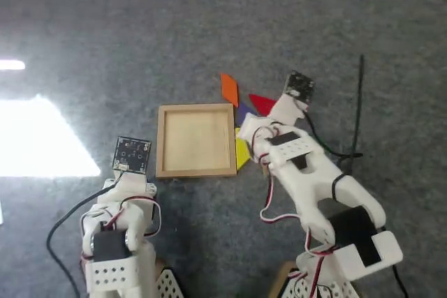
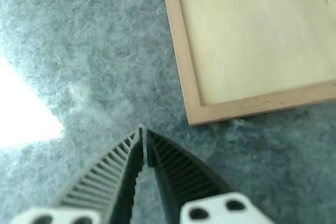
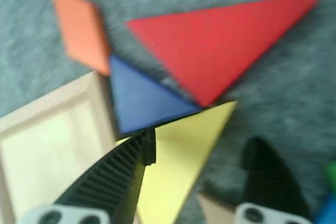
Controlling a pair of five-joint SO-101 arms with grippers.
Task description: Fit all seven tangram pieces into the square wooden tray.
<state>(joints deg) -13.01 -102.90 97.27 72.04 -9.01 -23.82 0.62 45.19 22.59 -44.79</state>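
The square wooden tray (image 1: pixel 162 141) lies mid-table with nothing in it. Just past its right rim sit an orange parallelogram (image 1: pixel 229 88), a red triangle (image 1: pixel 262 104), a blue triangle (image 1: pixel 243 114) and a yellow triangle (image 1: pixel 242 153). My right gripper (image 3: pixel 202 153) hangs open over the yellow triangle (image 3: pixel 178 156), one finger near the tray rim (image 3: pixel 58 103), the other over the carpet. The red triangle (image 3: pixel 220 40), blue triangle (image 3: pixel 139 95) and orange parallelogram (image 3: pixel 81 30) lie just beyond its tips. My left gripper (image 2: pixel 143 132) is shut and empty above the carpet, close to a tray corner (image 2: pixel 191 114).
Grey carpet covers the table. A tan piece (image 3: pixel 212 211) and a green and blue edge (image 3: pixel 331 182) show beside the right gripper's fingers. A black cable (image 1: pixel 357 123) runs along the right side. A bright light patch (image 1: pixel 42 137) lies on the left.
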